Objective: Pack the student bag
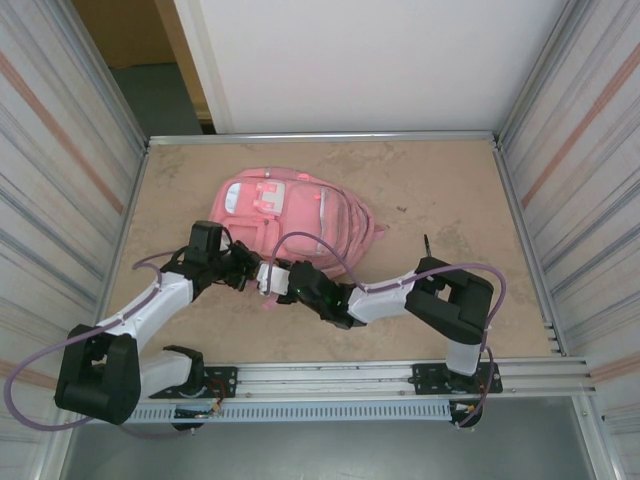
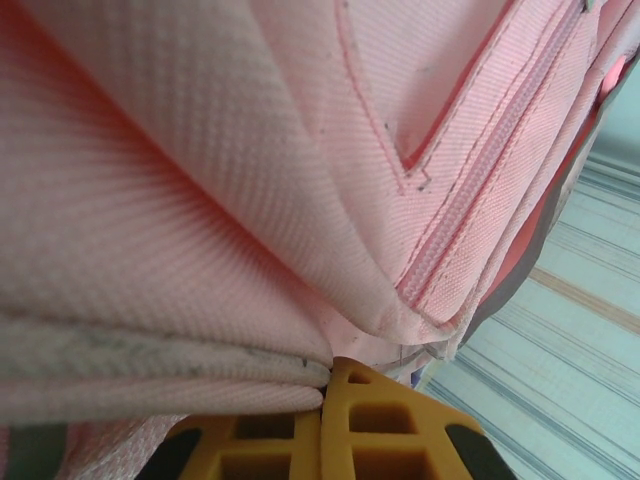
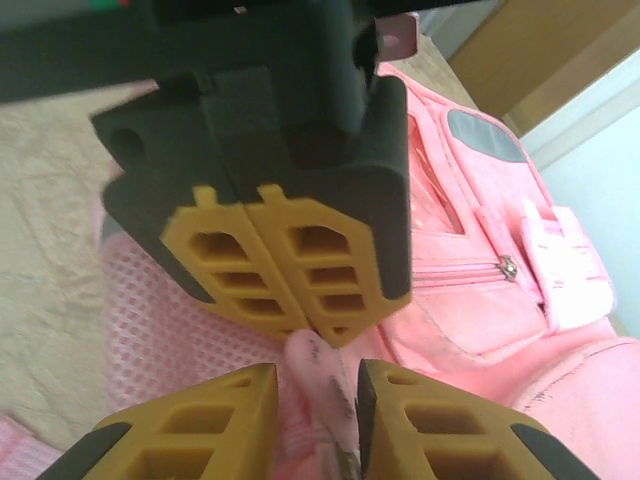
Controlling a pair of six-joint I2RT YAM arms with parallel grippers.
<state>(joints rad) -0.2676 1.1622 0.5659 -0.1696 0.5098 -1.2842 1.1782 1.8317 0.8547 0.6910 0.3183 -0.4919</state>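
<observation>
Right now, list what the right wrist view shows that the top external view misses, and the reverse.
Right wrist view: the left gripper shut on a pink fabric fold of the student bag, the right gripper with fingers apart on either side of that fold, and a zipper pull. Top external view: the bag's whole outline, the left arm and right arm from base to wrist, the mounting rail. Both: the bag, the table, and the two grippers close together at the bag's near edge.
</observation>
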